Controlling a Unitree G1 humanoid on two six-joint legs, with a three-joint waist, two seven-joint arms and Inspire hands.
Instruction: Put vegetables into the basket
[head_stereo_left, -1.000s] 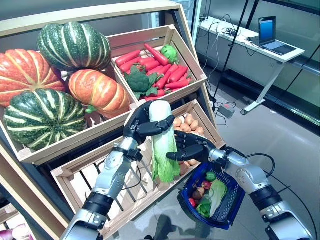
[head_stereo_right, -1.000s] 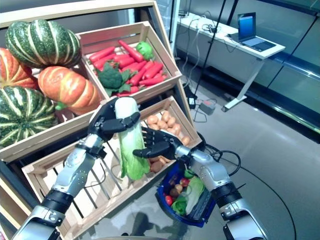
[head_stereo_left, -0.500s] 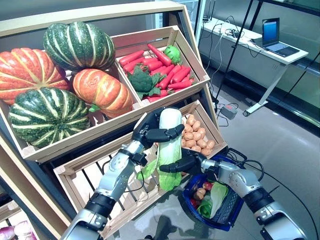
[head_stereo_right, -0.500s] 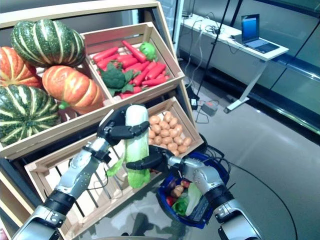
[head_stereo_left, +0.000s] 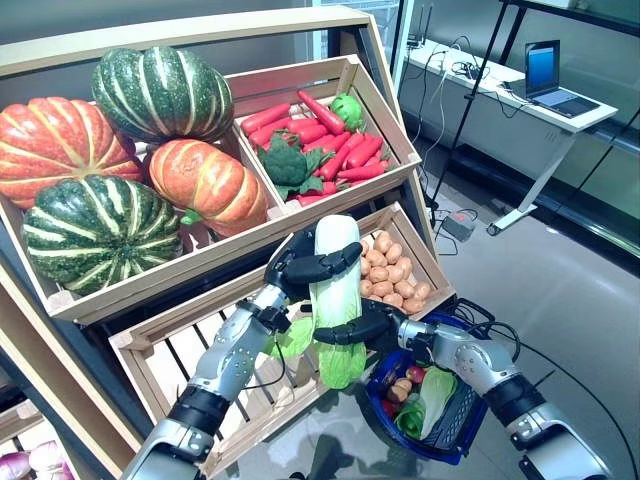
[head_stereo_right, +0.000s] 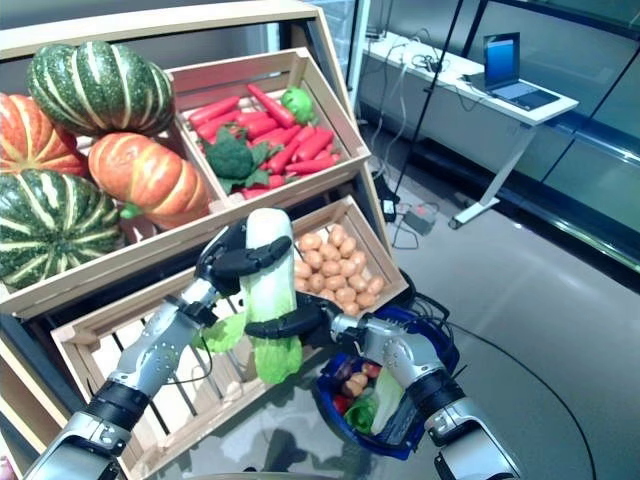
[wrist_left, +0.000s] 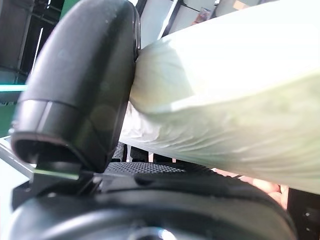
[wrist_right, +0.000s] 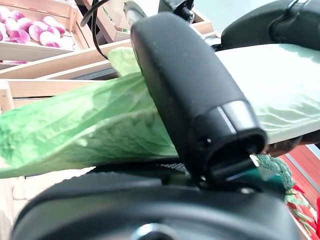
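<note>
Cabbage (head_stereo_left: 335, 290) now clamped by both hands: left hand (head_stereo_left: 300, 268) high, right hand (head_stereo_left: 358, 328) lower. Basket (head_stereo_right: 420, 415) sits below your right arm. Wrist views confirm both grips; handover looks underway.

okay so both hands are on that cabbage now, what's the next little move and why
Probably the left hand should let go. The right hand already wraps the napa cabbage lower down, as its wrist view shows, and the blue basket hangs under the right arm. Releasing would leave the right hand free to lower the cabbage toward the basket.
</note>
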